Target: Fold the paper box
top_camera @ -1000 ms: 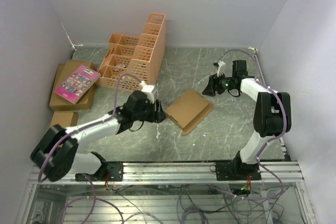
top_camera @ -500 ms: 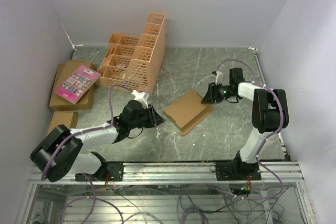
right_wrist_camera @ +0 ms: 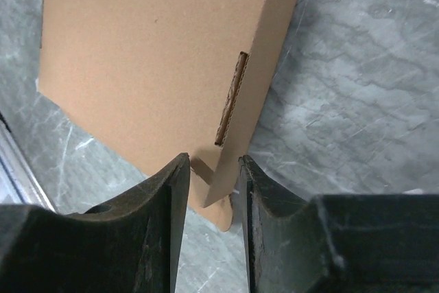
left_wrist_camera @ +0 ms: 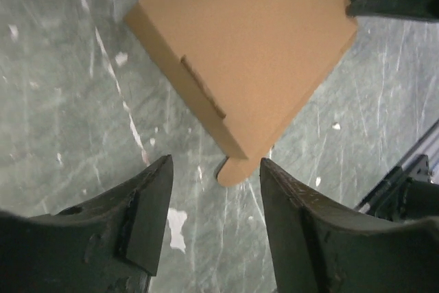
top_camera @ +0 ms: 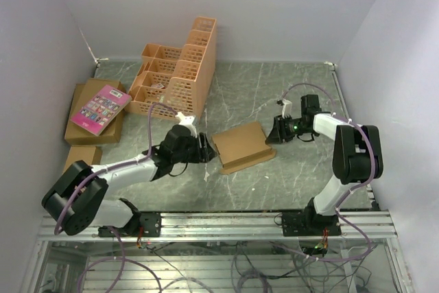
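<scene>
The paper box (top_camera: 241, 145) lies on the surface (top_camera: 274, 87) between my arms. It looks folded shut. One flap (left_wrist_camera: 233, 169) protrudes, probably left to tuck. My left end effector (left_wrist_camera: 214, 166): wide open, empty. My right end effector (right_wrist_camera: 212, 161): narrow gap straddling a box corner, and I cannot tell whether it grips.

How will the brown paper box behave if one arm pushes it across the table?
It probably slides and turns easily: the paper box looks shallow and light, lying flat on the smooth table. Its walls likely give under pressure, being thin corrugated cardboard with a slot. The flap sticking out along the front edge may bend or catch.
</scene>
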`<state>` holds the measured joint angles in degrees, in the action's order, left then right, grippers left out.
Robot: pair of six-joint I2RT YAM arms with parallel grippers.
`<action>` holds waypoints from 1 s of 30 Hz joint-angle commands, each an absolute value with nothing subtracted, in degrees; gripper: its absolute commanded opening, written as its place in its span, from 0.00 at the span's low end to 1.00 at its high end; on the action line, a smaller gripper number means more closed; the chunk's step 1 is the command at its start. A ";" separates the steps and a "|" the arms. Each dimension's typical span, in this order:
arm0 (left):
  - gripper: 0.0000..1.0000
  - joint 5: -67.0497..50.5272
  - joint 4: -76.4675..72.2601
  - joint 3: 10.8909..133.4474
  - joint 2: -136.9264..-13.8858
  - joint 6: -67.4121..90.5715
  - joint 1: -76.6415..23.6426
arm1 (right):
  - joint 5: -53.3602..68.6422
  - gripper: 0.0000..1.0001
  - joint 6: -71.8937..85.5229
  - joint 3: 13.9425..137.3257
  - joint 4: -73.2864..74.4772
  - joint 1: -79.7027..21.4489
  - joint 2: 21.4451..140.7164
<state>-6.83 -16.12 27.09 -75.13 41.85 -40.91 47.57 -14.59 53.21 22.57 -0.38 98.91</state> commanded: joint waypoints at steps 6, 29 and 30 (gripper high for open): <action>0.72 -5.02 -3.94 45.10 -80.23 19.29 -38.51 | 43.81 0.35 -20.15 65.15 26.24 -3.90 104.90; 0.75 -9.85 -5.29 51.93 -94.56 12.62 -35.24 | 44.67 0.37 -23.26 82.31 32.60 -13.86 119.17; 0.75 -9.59 -4.92 51.15 -94.18 13.20 -35.22 | 44.45 0.37 -23.29 82.51 32.66 -14.89 119.44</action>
<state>-7.31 -3.25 53.36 -94.87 11.99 -35.57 44.29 -21.43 81.25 29.47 -10.94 117.14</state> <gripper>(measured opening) 0.755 0.374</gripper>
